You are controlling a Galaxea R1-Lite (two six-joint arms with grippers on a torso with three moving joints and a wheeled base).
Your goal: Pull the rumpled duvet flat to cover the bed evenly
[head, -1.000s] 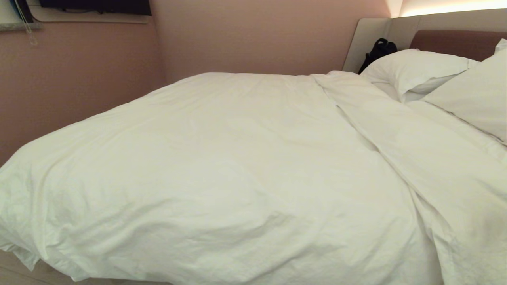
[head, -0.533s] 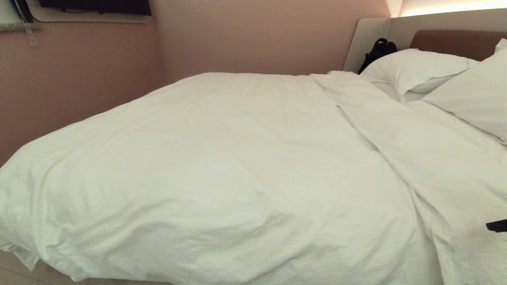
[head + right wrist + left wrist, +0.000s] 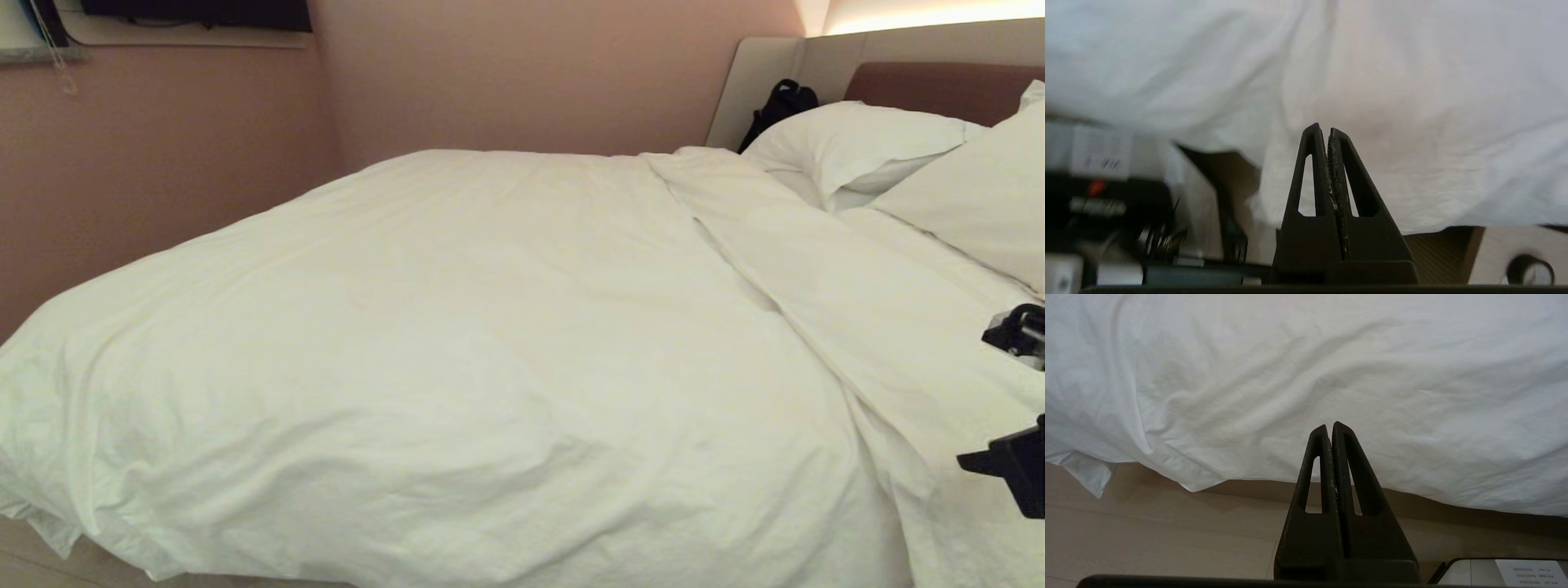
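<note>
Billowing over the bed (image 3: pixel 739 90), the puffy, finely creased duvet (image 3: pixel 457 351) (white cotton) lies under the right gripper (image 3: pixel 1327 130), black tapered fingers pressed together, empty.

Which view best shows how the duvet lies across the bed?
The head view: the duvet spreads over the whole bed, with a long fold running up toward the pillows. The left wrist view shows only its hanging edge above the floor; the right wrist view shows blurred cloth close up.
</note>
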